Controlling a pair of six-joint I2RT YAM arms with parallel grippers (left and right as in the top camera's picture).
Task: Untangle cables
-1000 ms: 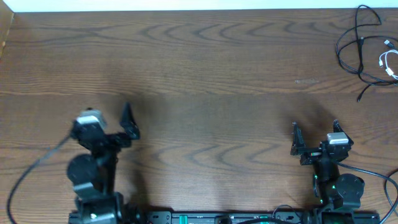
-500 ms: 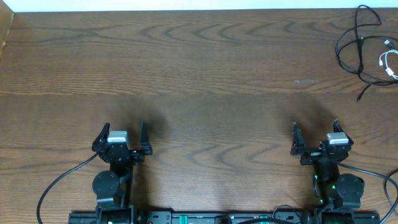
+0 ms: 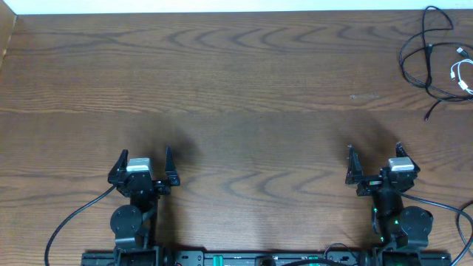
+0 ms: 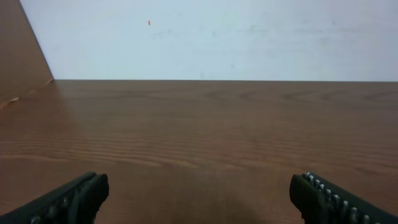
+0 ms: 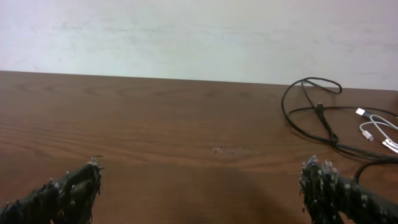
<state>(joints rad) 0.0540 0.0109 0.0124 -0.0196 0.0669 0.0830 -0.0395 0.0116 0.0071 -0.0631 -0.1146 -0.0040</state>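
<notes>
The cables [image 3: 403, 60] lie on the table's [image 3: 236, 89] far right corner.

Looped black cable [image 3: 403, 58], short white cable [image 3: 460, 74] beside it, far-right table [image 3: 236, 89] corner.

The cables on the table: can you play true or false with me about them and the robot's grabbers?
1. The black cable and the white cable lie near the table's far right corner. True.
2. The left gripper is holding the black cable. False: it is open and empty, far across the table from both cables.
3. The right gripper is open and holds nothing. True.
4. The white cable makes bigger loops than the black one. False: the black cable's loops spread much wider, and the white cable is a small bundle beside them.
</notes>
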